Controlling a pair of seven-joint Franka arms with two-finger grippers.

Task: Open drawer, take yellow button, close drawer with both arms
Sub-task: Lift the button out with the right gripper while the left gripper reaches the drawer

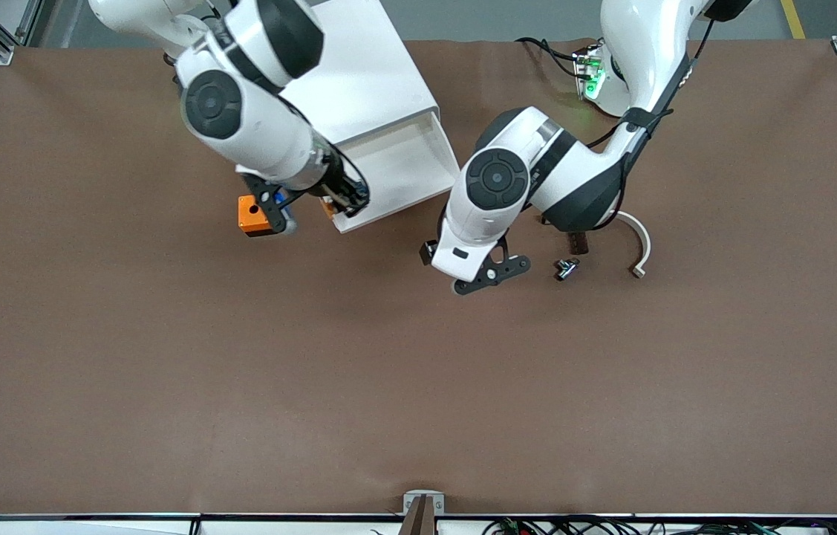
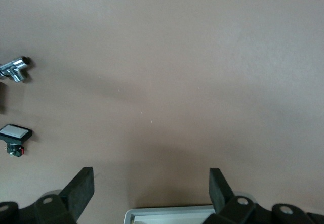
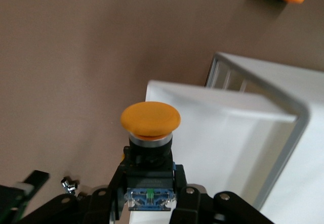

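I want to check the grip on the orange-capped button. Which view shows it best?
The right wrist view: the button is at its lower middle, clamped in the right claw above the open drawer. The front view shows only an orange sliver under that claw. The left wrist view misses it.

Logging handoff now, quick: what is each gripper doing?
Left gripper: open, empty, over bare table.
Right gripper: shut on the button, over the open drawer.

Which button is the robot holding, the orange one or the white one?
The button with the round orange cap, gripped by the right end effector above the open drawer. The white-capped button lies on the table.
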